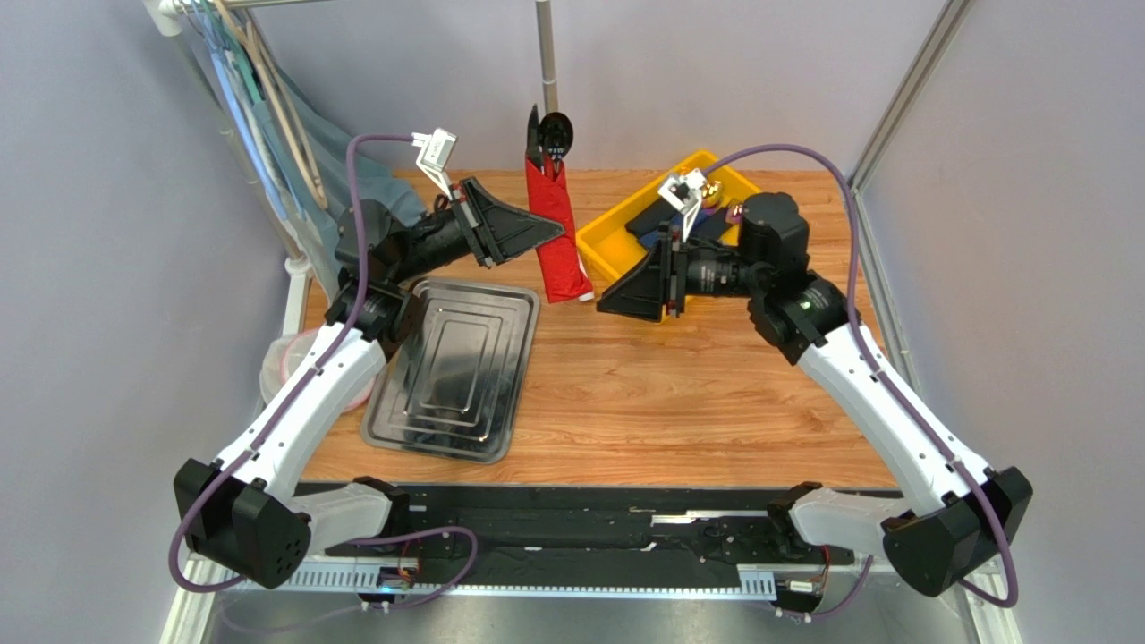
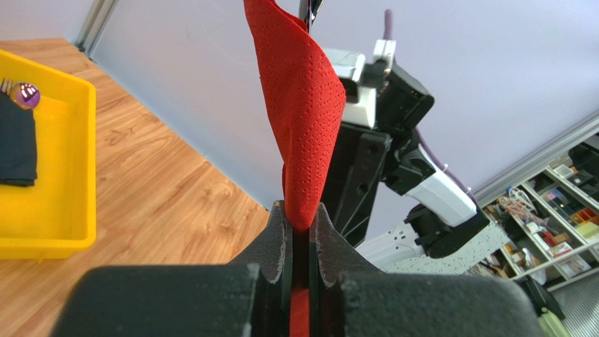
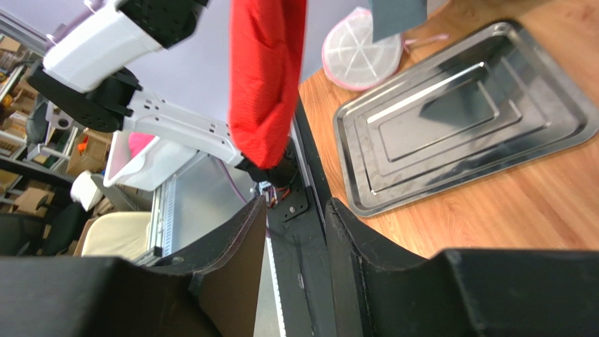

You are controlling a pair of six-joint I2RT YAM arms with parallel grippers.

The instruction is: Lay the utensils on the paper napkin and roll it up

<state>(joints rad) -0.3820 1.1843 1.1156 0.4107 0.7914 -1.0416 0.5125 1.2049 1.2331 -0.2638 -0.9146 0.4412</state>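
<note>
paper napkin (image 1: pixel 562 263): a rolled red tube, held up near the table's (image 1: pixel 672 389) far edge
utensils (image 1: pixel 551 136): dark heads poke out of the roll's top
left gripper (image 2: pixel 301 228): clamped on the roll
right gripper (image 1: pixel 605 303): jaws apart, empty, just beside the roll's lower end

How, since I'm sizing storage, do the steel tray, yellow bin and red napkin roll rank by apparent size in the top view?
1. steel tray
2. yellow bin, partly hidden by the right arm
3. red napkin roll, lifted in the left end effector, so nearer the camera; still smallest
</note>
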